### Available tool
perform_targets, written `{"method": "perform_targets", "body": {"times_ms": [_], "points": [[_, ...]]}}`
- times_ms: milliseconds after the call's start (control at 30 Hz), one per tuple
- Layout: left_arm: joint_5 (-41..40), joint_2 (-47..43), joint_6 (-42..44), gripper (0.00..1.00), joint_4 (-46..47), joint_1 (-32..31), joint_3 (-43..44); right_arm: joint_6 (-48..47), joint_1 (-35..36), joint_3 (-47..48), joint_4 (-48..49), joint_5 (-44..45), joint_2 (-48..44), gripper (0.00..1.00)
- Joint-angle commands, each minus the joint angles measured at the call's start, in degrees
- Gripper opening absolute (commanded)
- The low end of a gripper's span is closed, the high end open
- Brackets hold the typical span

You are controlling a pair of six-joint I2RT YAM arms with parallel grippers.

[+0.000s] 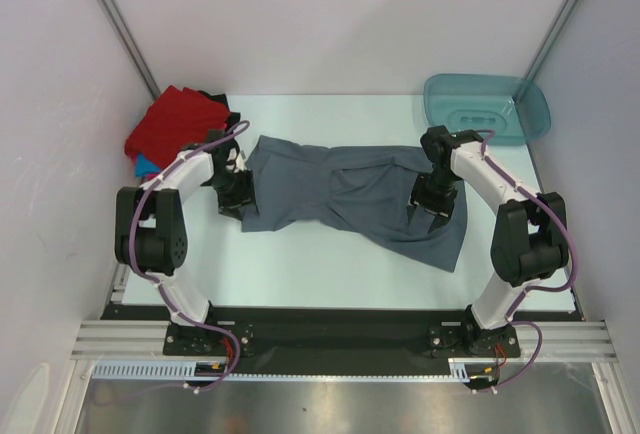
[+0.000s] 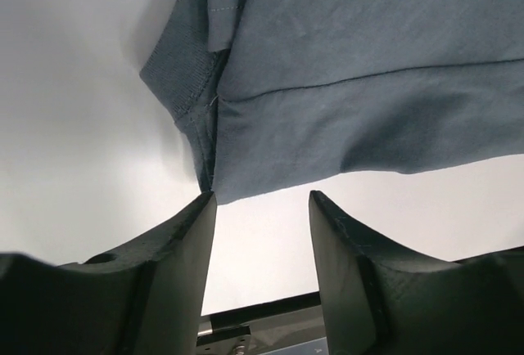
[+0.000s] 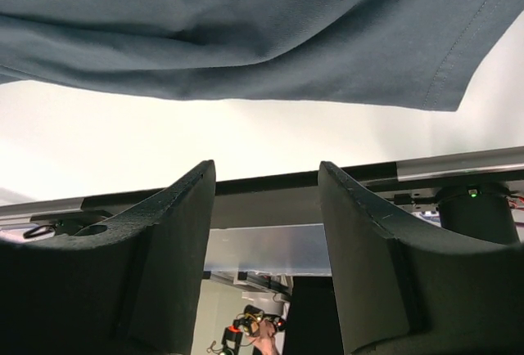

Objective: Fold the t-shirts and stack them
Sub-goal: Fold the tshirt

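L gripper (image 2: 262,195): jaws apart, nothing btwn them, tips low over the table (image 1: 330,274) right at the left end of the grey-blue t-shirt (image 2: 368,69). A ribbed band and seam of the cloth lie just past the left fingertip.

R gripper (image 3: 266,164): jaws also apart, holding nothing, hanging over the shirt's right end w/ its stitched hem edge just ahead of the fingertips.

Shirt lies mid-table, spread but rumpled. Its long axis runs left-right, w/ the right end sagging toward the near edge. Which end is the collar: can't tell.

Open room: bare table strip btwn shirt and arm bases, narrower strip behind it. Far-left corner has the red t-shirt (image 1: 175,119) piled over a bright blue t-shirt (image 1: 148,164) and a black t-shirt (image 1: 215,102), close to the L arm. Teal tub (image 1: 487,106) sits in the far-right corner, apart from the shirt.
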Motion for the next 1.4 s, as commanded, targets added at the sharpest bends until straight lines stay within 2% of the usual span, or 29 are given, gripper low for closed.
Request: {"method": "perform_targets", "body": {"times_ms": [0, 800, 1000, 1133, 1367], "points": [[-1.2, 0.5, 0.1, 0.54, 0.7, 0.2, 1.8, -0.6, -0.2, 0.1, -0.2, -0.2, -0.8, 0.59], [-3.2, 4.3, 0.5, 0.43, 1.2, 0.2, 1.7, -0.7, -0.1, 0.2, 0.0, -0.8, -0.2, 0.59], [-2.6, 4.6, 0.6, 0.21, 1.4, 0.1, 1.2, -0.6, -0.2, 0.3, 0.1, -0.9, 0.2, 0.59], [-2.5, 4.3, 0.9, 0.02, 0.7, 0.1, 0.8, -0.6, -0.1, 0.3, 0.1, -1.0, 0.4, 0.58], [-5.1, 3.6, 3.9, 0.0, -4.9, 0.1, 1.1, -1.3, -0.2, 0.4, -1.6, 0.6, 0.3, 0.58]]}}
